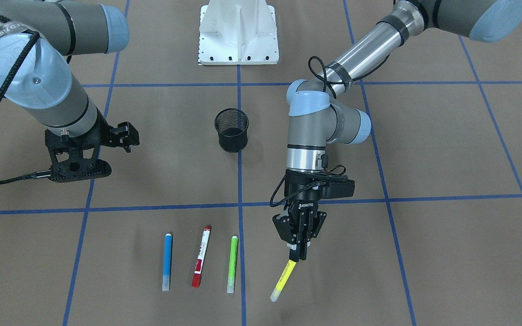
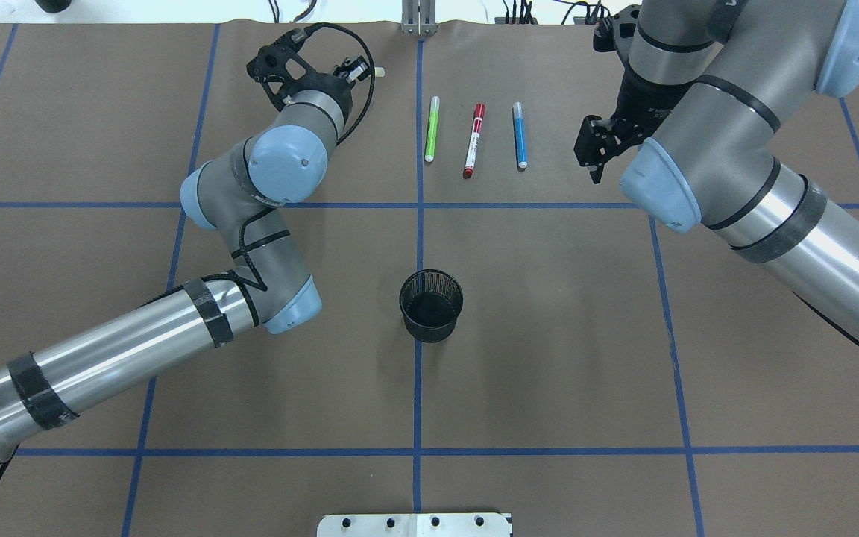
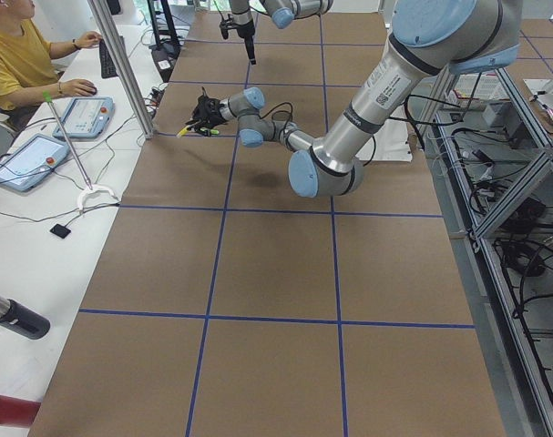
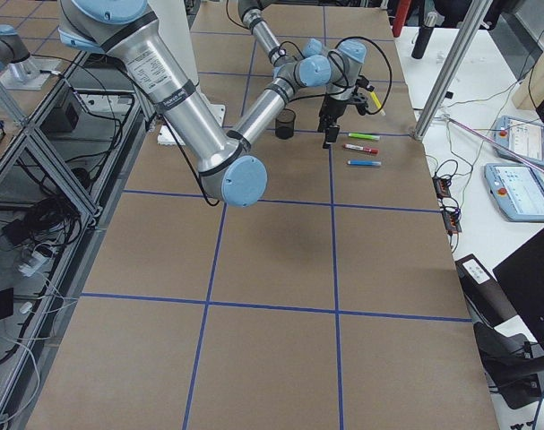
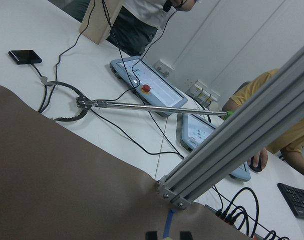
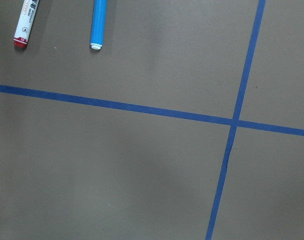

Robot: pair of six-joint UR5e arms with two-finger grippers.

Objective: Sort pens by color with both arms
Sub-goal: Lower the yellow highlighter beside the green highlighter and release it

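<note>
Three pens lie side by side on the brown table: a green one (image 1: 232, 264), a red one (image 1: 201, 256) and a blue one (image 1: 167, 261). My left gripper (image 1: 299, 254) is shut on the top of a yellow pen (image 1: 283, 276), which hangs tilted to the side of the green pen. In the overhead view the left gripper (image 2: 355, 71) is at the far edge. My right gripper (image 2: 595, 160) hovers beside the blue pen (image 2: 520, 134), empty, and looks open. The right wrist view shows the ends of the red pen (image 6: 26, 22) and blue pen (image 6: 97, 25).
A black mesh cup (image 1: 231, 130) stands upright at the table's middle, on a blue tape line. The white pedestal base (image 1: 238, 34) is at the robot's side. Operators, tablets and cables lie past the far edge, behind an aluminium post (image 5: 232, 150).
</note>
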